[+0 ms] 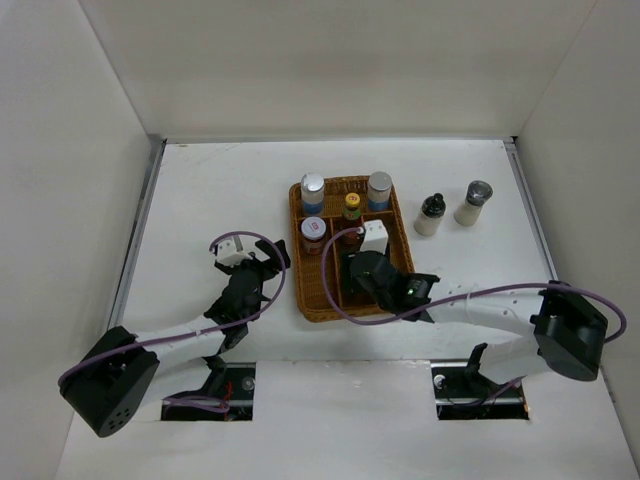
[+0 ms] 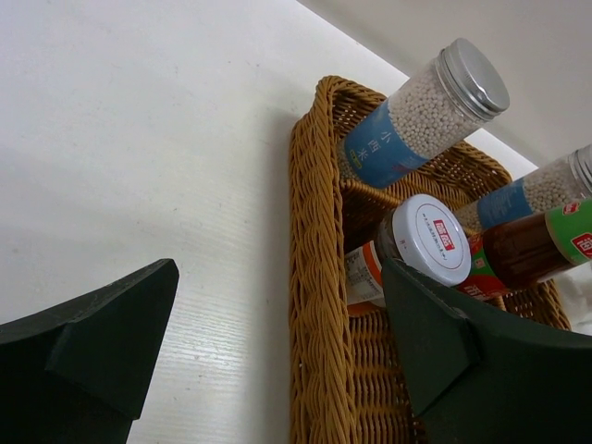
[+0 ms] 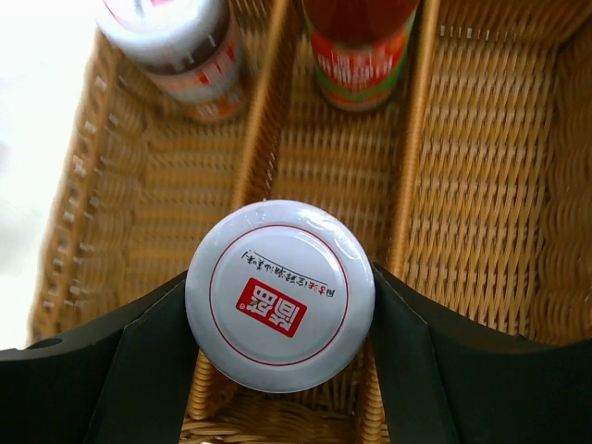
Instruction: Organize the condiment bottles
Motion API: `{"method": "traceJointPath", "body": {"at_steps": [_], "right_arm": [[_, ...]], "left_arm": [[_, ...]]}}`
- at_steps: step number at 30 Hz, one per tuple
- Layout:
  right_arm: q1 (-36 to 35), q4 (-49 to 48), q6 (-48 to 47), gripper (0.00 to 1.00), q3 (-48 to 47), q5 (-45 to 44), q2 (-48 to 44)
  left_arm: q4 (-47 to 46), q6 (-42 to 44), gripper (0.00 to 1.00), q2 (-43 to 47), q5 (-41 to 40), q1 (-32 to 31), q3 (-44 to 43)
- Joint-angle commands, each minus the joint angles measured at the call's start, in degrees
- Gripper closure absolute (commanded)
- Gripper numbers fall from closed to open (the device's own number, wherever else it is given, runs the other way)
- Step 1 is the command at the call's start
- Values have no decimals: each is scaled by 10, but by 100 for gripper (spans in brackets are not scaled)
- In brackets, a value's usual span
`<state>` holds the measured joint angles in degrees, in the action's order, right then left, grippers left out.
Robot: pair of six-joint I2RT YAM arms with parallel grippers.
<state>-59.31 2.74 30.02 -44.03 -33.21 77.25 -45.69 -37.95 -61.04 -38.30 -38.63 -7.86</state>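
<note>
Right gripper (image 3: pixel 280 277): we are pinching a red-marked white-lidded jar (image 3: pixel 280 305) over the middle lane of the wicker tray (image 3: pixel 481 185). Left gripper (image 2: pixel 277 273): we are hovering it spread wide over the table (image 2: pixel 139 139), just left of the tray. Inside the tray we are counting a far-left blue-banded jar (image 1: pixel 313 188), a far-right blue-banded jar (image 1: pixel 379 188), a yellow-capped sauce bottle (image 1: pixel 352 206) and a second red-marked jar (image 1: pixel 313 230). Outside it, to the right, we are counting a black-capped bottle (image 1: pixel 430 215) and a grey-capped bottle (image 1: pixel 473 203).

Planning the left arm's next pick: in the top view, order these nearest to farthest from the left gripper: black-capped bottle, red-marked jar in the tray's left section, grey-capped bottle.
1. Red-marked jar, in the left section of the tray, just right of the left gripper.
2. Black-capped bottle, on the table right of the tray.
3. Grey-capped bottle, farthest right.
</note>
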Motion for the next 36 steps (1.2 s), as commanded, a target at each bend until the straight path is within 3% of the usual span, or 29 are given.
{"method": "traceJointPath", "body": {"at_steps": [1, 4, 8, 12, 15, 18, 23, 27, 36], "right_arm": [[-15, -71, 29, 44, -1, -40, 4], [-18, -70, 36, 36, 3, -45, 9], [-22, -57, 29, 12, -3, -48, -23], [12, -48, 16, 3, 3, -42, -101], [77, -46, 3, 2, 21, -41, -162], [186, -46, 6, 1, 38, -39, -180], [338, -69, -6, 0, 27, -20, -99], [384, -114, -52, 0, -7, 38, -20], [437, -184, -59, 0, -46, 61, 106]], "left_arm": [[-31, -6, 7, 0, 9, 1, -10], [-31, -6, 7, -6, 9, 1, -12], [-31, -7, 7, -1, 12, 1, -12], [-31, -7, 7, -3, 12, 1, -11], [-31, -7, 7, -6, 12, 1, -14], [-31, -8, 7, -15, 19, -2, -15], [-34, -10, 7, -16, 22, -3, -15], [-35, -11, 7, -23, 23, -3, -15], [-41, -11, 7, -38, 26, 1, -17]]}}
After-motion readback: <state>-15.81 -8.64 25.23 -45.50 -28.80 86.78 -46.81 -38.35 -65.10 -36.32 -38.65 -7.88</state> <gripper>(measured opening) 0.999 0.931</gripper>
